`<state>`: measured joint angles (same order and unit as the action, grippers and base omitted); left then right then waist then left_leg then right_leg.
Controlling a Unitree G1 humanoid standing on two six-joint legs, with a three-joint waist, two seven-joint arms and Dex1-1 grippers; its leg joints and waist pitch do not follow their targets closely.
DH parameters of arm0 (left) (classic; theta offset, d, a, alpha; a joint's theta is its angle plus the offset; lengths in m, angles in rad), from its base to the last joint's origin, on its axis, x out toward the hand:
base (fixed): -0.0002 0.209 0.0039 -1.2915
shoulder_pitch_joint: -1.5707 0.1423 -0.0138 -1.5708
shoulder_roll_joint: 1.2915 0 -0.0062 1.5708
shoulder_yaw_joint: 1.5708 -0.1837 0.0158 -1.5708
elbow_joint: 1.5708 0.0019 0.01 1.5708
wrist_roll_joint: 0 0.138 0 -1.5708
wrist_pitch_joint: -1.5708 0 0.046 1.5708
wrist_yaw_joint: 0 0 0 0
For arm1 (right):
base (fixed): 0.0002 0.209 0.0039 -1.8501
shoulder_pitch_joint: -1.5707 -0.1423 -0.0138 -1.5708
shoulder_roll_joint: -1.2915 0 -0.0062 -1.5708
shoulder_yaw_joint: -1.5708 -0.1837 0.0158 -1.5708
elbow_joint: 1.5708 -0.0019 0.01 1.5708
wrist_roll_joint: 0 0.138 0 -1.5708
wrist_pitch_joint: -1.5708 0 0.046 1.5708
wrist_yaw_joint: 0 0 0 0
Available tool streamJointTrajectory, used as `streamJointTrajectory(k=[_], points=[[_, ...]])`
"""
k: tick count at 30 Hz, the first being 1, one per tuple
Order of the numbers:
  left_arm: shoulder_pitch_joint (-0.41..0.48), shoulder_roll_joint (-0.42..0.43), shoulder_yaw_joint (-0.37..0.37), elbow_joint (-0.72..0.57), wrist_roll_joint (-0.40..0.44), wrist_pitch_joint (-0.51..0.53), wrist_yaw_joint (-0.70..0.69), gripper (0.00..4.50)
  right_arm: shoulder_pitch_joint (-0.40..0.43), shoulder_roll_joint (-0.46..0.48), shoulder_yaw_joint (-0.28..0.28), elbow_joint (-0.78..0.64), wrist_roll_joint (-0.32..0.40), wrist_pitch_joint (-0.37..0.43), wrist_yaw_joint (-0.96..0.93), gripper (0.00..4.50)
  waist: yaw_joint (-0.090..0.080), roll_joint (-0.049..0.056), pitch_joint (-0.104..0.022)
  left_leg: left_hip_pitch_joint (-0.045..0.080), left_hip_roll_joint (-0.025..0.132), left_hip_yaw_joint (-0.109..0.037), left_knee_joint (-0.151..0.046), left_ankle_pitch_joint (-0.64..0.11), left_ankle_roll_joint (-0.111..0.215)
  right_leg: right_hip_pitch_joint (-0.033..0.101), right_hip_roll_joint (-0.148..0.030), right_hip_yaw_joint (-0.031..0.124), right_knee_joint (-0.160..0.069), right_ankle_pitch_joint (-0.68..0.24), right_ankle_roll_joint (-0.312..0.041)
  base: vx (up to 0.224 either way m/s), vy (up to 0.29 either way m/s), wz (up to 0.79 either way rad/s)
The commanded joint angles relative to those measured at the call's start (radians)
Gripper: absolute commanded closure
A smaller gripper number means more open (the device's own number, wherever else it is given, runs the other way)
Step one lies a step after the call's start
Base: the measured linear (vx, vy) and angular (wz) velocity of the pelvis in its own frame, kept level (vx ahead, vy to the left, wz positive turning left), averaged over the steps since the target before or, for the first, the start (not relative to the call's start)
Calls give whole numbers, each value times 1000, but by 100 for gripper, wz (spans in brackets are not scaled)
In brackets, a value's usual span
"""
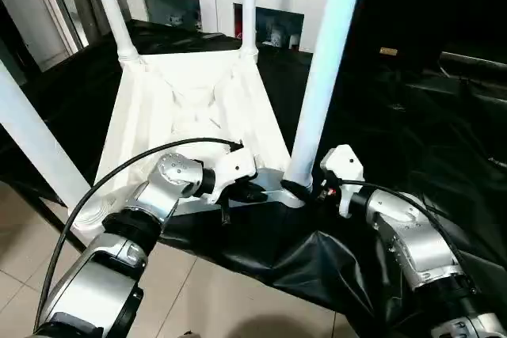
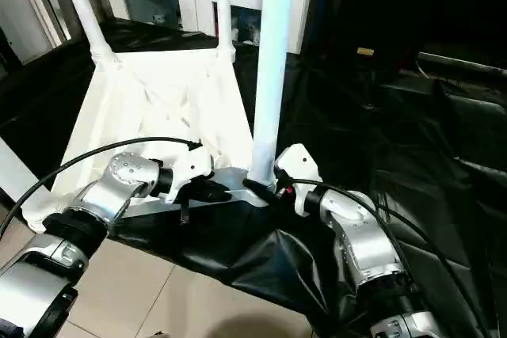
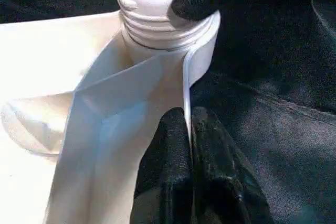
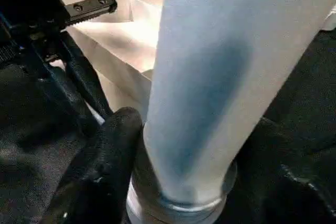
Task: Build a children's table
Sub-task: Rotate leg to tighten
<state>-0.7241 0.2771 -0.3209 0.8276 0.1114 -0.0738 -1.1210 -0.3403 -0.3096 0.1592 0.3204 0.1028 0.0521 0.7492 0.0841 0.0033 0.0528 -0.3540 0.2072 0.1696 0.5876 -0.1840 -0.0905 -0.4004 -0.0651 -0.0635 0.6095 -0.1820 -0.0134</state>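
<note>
White unlabelled table: left fingers pinching rim, right fingers clasping leg.

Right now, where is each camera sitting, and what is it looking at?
Left and right eye views: head, looking down at the upturned white plastic table top, silver forearms.
Left wrist view: left gripper pinching the top's thin white edge.
Right wrist view: right gripper around the near white tube leg.
All share that leg.
</note>
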Motion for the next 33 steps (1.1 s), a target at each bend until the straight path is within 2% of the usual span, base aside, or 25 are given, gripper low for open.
streamJointTrajectory(k=[1,2,3,6,8,9,10,11,12,13,14,15,17,18,20,21,23,25,27,28,29,30,31,33], points=[[8,5,-8,3,16,11,19,450,13,4,20,24,-25,-6,-5,210,-4,-12,-58,1,19,0,-71,-223,41,48,-71,47,-89,-310,-165,0,0,0],[8,0,-2,8,14,16,30,450,20,10,20,30,-31,-12,-21,210,-5,-12,-57,1,18,0,-71,-228,41,47,-71,47,-90,-323,-163,0,0,0],[7,-8,4,15,12,22,48,450,31,21,16,33,-30,-16,-38,212,-5,-7,-56,3,18,0,-71,-237,38,45,-71,47,-93,-342,-159,0,0,0],[-3,-34,18,44,13,43,108,450,55,54,0,45,-24,-19,-90,214,-9,-11,-53,6,17,-2,-75,-272,30,43,-71,45,-101,-416,-138,0,0,0],[-21,-65,19,78,26,52,170,450,77,94,-12,52,-19,-16,-142,215,-8,-8,-50,10,16,0,-75,-290,29,35,-70,45,-109,-452,-128,0,0,0],[-41,-93,23,101,31,69,224,450,83,127,-18,54,-20,-10,-189,217,-9,-7,-47,17,12,-2,-74,-325,23,31,-70,42,-118,-527,-107,0,0,0],[-54,-107,28,114,35,79,259,450,80,144,-21,55,-24,-4,-217,221,-10,-7,-47,18,13,-4,-76,-333,22,30,-71,41,-121,-547,-100,0,0,0],[-57,-111,28,118,36,81,265,450,79,148,-22,56,-25,-3,-226,221,-11,-7,-48,19,14,-7,-77,-342,18,30,-71,38,-123,-563,-90,0,0,0],[-90,-145,34,153,46,108,351,450,59,193,-40,64,-33,21,-315,231,-13,-3,-47,19,12,-7,-78,-347,14,26,-69,37,-125,-564,-85,0,0,0],[-104,-160,39,169,50,122,392,450,50,212,-49,68,-37,32,-356,233,-14,-3,-48,20,13,-8,-79,-356,12,26,-70,35,-125,-567,-86,0,0,0],[-104,-160,39,169,50,122,392,450,50,212,-49,68,-37,32,-356,236,-17,-7,-47,16,10,-9,-79,-359,10,28,-69,33,-126,-573,-80,0,0,0],[-120,-178,41,187,56,139,430,450,39,234,-61,71,-45,48,-410,239,-19,-6,-50,13,10,-11,-83,-351,16,34,-72,29,-129,-567,-68,0,0,0],[-136,-195,46,204,59,152,470,450,31,256,-72,74,-42,64,-447,241,-22,-4,-53,14,12,-12,-86,-340,22,36,-75,29,-128,-523,-85,0,0,0],[-174,-236,57,250,60,168,545,450,8,298,-86,87,-68,86,-540,243,-26,2,-52,14,11,-10,-87,-335,24,34,-73,30,-129,-496,-97,0,0,0],[-190,-251,57,272,63,169,567,450,-1,312,-82,94,-76,85,-556,244,-32,-3,-54,17,12,-9,-86,-341,24,32,-72,31,-128,-477,-107,0,0,0],[-193,-255,57,278,64,167,569,450,-3,313,-79,95,-79,80,-555,244,-30,-5,-55,12,11,-9,-89,-315,35,43,-75,31,-127,-435,-117,0,0,0],[-197,-255,49,288,71,157,566,450,-2,307,-69,90,-72,61,-515,244,-30,-1,-57,9,15,-10,-92,-296,43,46,-75,34,-120,-369,-136,0,0,0],[-196,-242,40,291,79,140,546,450,6,277,-53,67,-57,30,-440,244,-31,-3,-58,10,14,-7,-88,-301,52,48,-74,37,-116,-326,-153,0,0,0],[-195,-229,27,294,90,123,517,450,12,250,-52,43,-38,9,-375,177,-29,-7,-59,9,13,-4,-85,-279,71,51,-76,40,-114,-301,-170,0,0,0],[-191,-219,21,291,92,108,490,450,14,229,-58,31,-20,8,-332,177,-28,-6,-60,8,13,-3,-83,-271,75,52,-76,40,-112,-293,-172,0,0,0],[-186,-212,18,288,88,82,456,450,15,210,-61,22,-5,13,-296,175,-27,-6,-60,2,11,-4,-83,-256,87,58,-77,39,-109,-282,-171,0,0,0],[-177,-198,18,275,80,78,413,450,17,171,-61,7,10,13,-239,156,-32,-10,-61,-10,11,-9,-86,-234,95,70,-76,35,-105,-275,-161,0,0,0],[-167,-185,15,262,75,63,377,450,19,140,-57,-5,20,14,-193,142,-34,-9,-62,-13,12,-9,-85,-225,97,71,-75,33,-105,-274,-157,0,0,0],[-143,-159,7,230,63,32,283,450,25,83,-51,-34,39,36,-112,129,-41,-11,-67,-12,11,-7,-77,-188,112,69,-78,35,-103,-235,-179,0,0,0]])
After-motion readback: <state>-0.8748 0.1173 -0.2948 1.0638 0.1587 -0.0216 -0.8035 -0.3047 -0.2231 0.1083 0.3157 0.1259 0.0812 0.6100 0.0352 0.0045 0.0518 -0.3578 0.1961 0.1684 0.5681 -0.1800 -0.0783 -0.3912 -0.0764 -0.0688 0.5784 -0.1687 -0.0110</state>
